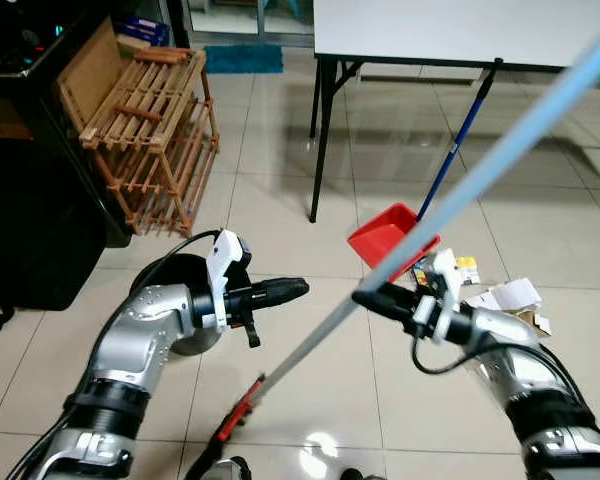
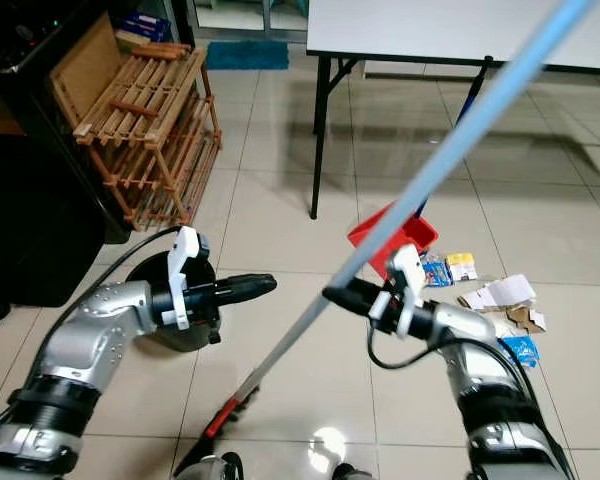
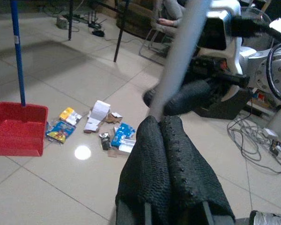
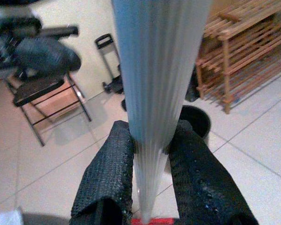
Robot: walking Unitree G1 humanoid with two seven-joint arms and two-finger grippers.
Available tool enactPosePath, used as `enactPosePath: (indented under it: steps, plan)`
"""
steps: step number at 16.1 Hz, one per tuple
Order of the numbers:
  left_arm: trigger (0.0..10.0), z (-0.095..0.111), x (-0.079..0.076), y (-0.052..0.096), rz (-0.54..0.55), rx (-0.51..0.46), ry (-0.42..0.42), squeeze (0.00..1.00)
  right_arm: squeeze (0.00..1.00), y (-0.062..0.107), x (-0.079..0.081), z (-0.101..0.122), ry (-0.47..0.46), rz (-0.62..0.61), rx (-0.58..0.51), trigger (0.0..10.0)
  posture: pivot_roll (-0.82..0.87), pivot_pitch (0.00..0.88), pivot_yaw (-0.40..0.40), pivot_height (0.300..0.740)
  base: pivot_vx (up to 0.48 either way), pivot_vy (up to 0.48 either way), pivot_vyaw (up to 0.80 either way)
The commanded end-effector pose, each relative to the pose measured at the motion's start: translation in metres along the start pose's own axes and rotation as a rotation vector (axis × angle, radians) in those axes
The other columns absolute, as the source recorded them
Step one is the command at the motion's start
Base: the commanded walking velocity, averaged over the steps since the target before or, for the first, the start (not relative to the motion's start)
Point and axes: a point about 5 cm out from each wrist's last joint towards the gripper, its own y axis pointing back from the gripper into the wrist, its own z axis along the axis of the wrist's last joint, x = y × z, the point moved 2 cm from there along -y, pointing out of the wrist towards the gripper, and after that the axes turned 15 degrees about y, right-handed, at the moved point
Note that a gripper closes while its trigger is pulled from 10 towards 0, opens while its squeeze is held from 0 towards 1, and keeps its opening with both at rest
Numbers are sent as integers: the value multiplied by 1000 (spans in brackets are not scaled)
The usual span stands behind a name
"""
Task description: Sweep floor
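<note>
Your broom [image 1: 460, 200] runs on a long slant from its red and black head low on the floor between the robot's arms, up past the right side of the view, and the right gripper [image 1: 368, 296] pinches its pale handle partway along, fingers [image 4: 107, 178] pressed against either side of the shaft. The left gripper [image 1: 290, 289] is pressed together on nothing, held level just beside the handle and not touching it. The litter [image 2: 495, 300], a scatter of wrappers and card, lies on the tiled floor [image 1: 280, 200] to the right, next to the red dustpan [image 1: 390, 235] with its blue stick. With only one grip on a long shaft, you risk the broom twisting or slipping as the head drags. A wide swing could also knock the dustpan or throw the scraps under the tabletop [image 1: 460, 30], whose black legs stand just behind. The wooden rack [image 1: 150, 130] and a dark round bin [image 2: 175, 300] crowd the left; the open tiles ahead and between the arms give you the best room.
</note>
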Motion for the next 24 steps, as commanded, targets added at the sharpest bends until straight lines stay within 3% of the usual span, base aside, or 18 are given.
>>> enactPosePath:
  steps: [1, 6, 10, 13, 14, 15, 16, 20, 24]
  plan:
    - [10000, 6, -9, 0, -50, 9, -17, 0, 0, 5, 5, 5, -5, 59, -38, 10000, 40, 171, -29, 740, 0, 0, 0]
    - [10000, 11, -19, 7, -89, 73, -51, 0, 0, 13, 7, 12, -21, 120, -55, 10000, 45, 166, -33, 740, 0, 0, 0]
    - [10000, 2, -26, 5, -137, 142, -44, 0, 0, 7, 9, 19, -13, 147, -77, 10000, 48, 160, -33, 740, 0, 0, 0]
    - [10000, -11, -32, 6, -179, 249, -66, 0, 0, 7, 9, 20, -14, 156, -74, 10000, 51, 165, -33, 740, 0, 0, 0]
    - [10000, -15, -33, 5, -195, 278, -73, 804, 0, 7, 8, 21, -12, 149, -72, 10000, 47, 168, -35, 740, 0, 0, 0]
    - [10000, -17, -34, 4, -209, 288, -77, 1000, 0, 7, 7, 22, -11, 142, -70, 10000, 48, 168, -35, 740, 0, 0, 0]
    - [10000, -18, -33, 7, -221, 326, -91, 1000, 0, 11, 5, 21, -13, 134, -65, 10000, 46, 171, -36, 740, 0, 0, 0]
    - [10000, -7, -28, 7, -198, 310, -121, 1000, 0, 15, 2, 20, -17, 119, -52, 10000, 44, 174, -37, 740, 0, 0, 0]
    - [10000, -2, -12, 9, -127, 282, -130, 1000, 0, 11, 3, 14, -34, 122, -23, 10000, 38, 160, -48, 740, 0, 0, 0]
